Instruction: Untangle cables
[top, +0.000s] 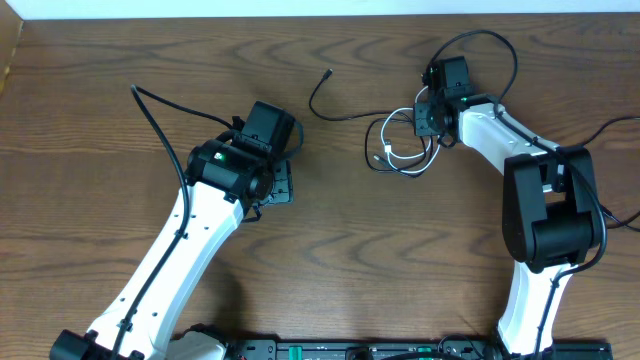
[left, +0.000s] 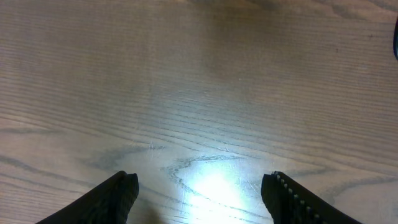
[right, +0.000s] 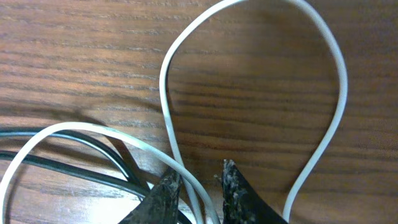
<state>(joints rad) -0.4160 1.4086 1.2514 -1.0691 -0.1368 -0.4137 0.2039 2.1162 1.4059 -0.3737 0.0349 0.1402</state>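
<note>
A white cable lies looped at the table's far right centre, tangled with a thin black cable whose free plug end trails off to the left. My right gripper is down on this tangle. In the right wrist view its fingers are nearly together, with white cable strands between them; a big white loop arches ahead and black cable strands run off to the left. My left gripper is open and empty over bare wood, also seen in the left wrist view.
Thick black arm wires rise behind the right arm and the left arm. The wooden table's back edge meets a white wall.
</note>
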